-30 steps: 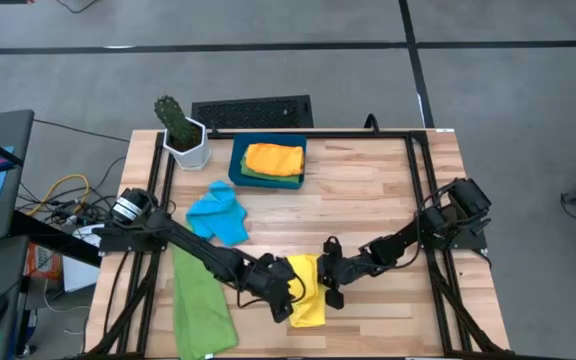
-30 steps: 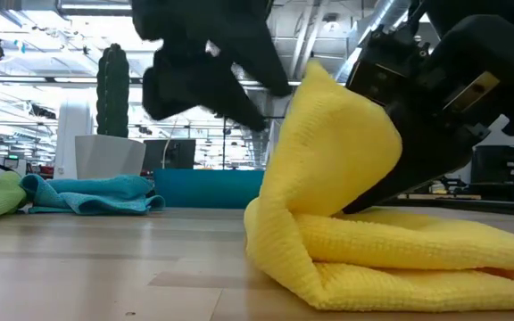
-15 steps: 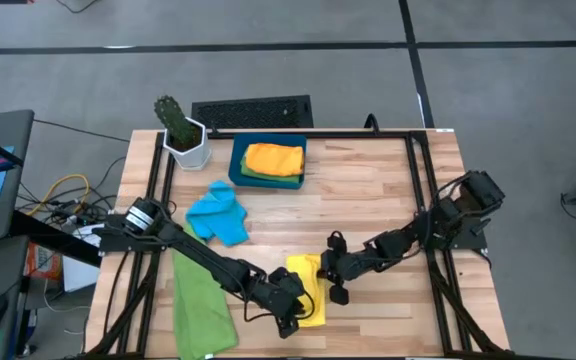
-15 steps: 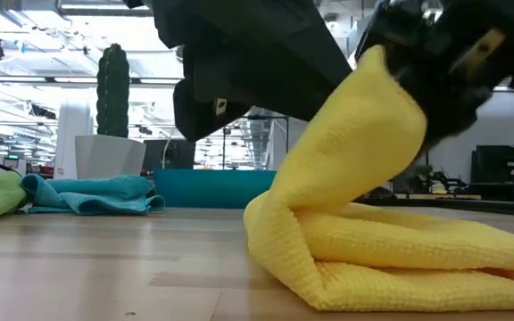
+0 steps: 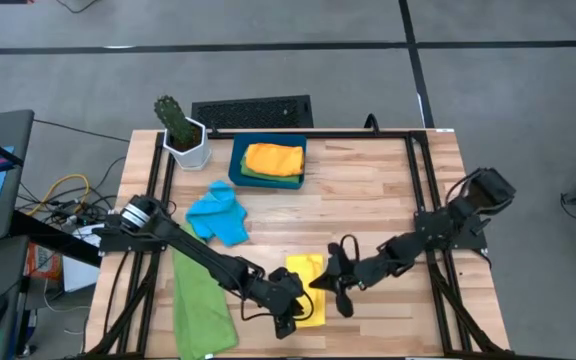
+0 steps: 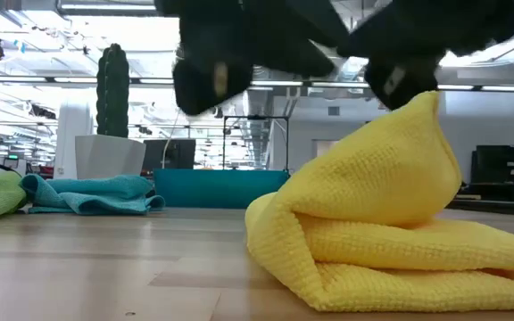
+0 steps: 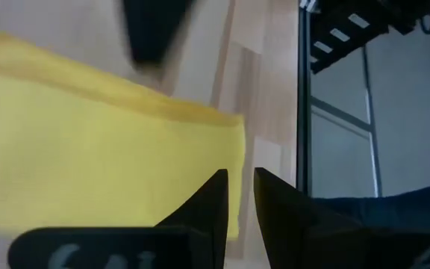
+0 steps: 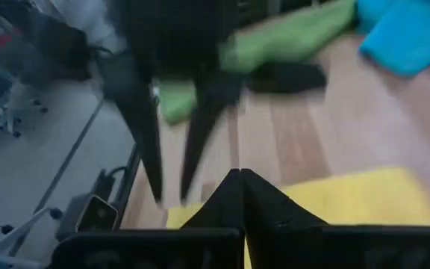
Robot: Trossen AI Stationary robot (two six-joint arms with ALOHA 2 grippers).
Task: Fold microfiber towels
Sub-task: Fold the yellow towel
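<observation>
The yellow towel (image 5: 304,292) lies folded in layers near the table's front edge, and it also shows in the low view (image 6: 373,250). My right gripper (image 5: 324,284) is shut on nothing above its raised part (image 6: 422,116). My left gripper (image 5: 290,314) hovers at the towel's near left side. Its fingers (image 7: 240,190) are a narrow gap apart, and bare wood shows between them. It touches nothing. A sky-blue towel (image 5: 218,212) and a green towel (image 5: 203,300) lie on the table's left part. My right gripper hangs empty above a raised fold of the yellow towel's upper layer (image 6: 428,100). The fingers come slanting down from the table's right. The peak stands just above the stack, and the rest of the towel lies on the table.
A dark teal tray (image 5: 236,160) at the far middle holds an orange towel (image 5: 274,158) on a green one (image 5: 260,178). A potted cactus (image 5: 182,135) stands at the far left. Bare wood lies between the tray and the yellow towel.
My right gripper has risen clear of the yellow towel's raised fold. The fold stood tall and now sits lower over the stack. The towel's bottom layers stayed on the table. My left gripper has shifted toward the near edge.
</observation>
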